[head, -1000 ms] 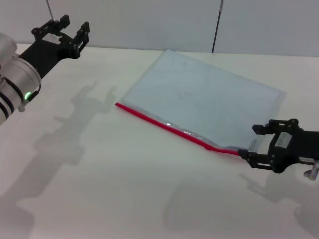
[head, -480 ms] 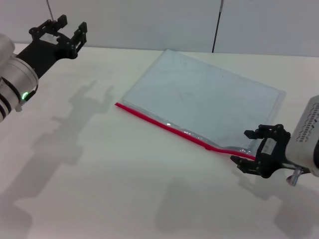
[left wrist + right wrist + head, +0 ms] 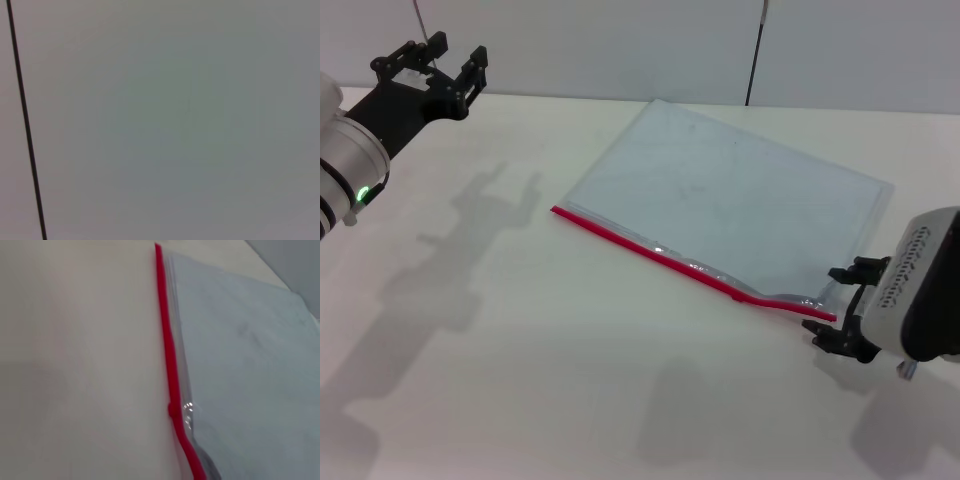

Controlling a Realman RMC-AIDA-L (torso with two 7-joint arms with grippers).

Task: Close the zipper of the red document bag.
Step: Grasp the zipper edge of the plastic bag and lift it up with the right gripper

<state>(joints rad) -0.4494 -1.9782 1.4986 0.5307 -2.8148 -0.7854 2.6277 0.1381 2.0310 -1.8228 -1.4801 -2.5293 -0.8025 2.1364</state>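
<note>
The left pincer [image 3: 432,68] hangs released at the upper left of the frame, well apart from the work. The bag [image 3: 740,200] lies flat on the bench [image 3: 520,340], centre to right, its zipper [image 3: 665,260] running along the lower edge. At lower right, the right pincer [image 3: 840,310] sits released just beside the zipper's end. It should probably clench squarely on that end, low to the bench, before drawing along the strip.
</note>
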